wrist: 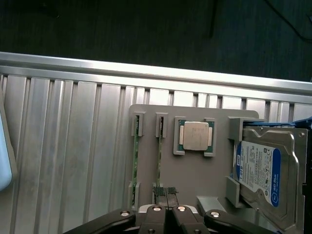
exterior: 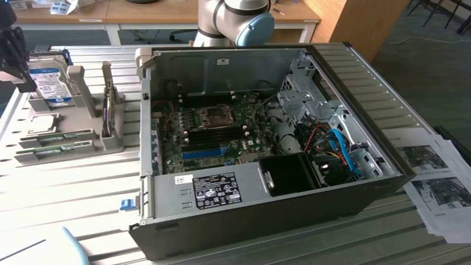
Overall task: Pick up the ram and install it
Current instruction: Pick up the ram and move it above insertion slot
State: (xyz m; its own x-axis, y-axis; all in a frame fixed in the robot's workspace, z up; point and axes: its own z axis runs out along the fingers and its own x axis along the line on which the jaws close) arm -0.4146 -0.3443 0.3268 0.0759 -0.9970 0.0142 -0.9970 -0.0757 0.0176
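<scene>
Just beyond the pincer (wrist: 165, 194), its body cut off from sight, the ram (wrist: 159, 156) stood on edge in a grey holder (wrist: 195, 170). The fingertips were pressed together, seemingly over the ram's near end; contact was unclear. Two sticks in all, counting the second stick (wrist: 136, 156) alongside; one processor (wrist: 195, 135); one hard drive (wrist: 258, 170).

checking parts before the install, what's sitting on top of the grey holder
Two green ram sticks stand on edge in slots, a square processor chip lies flat, and a hard drive is propped at one end of the grey holder. The gripper covers one stick's end.
</scene>
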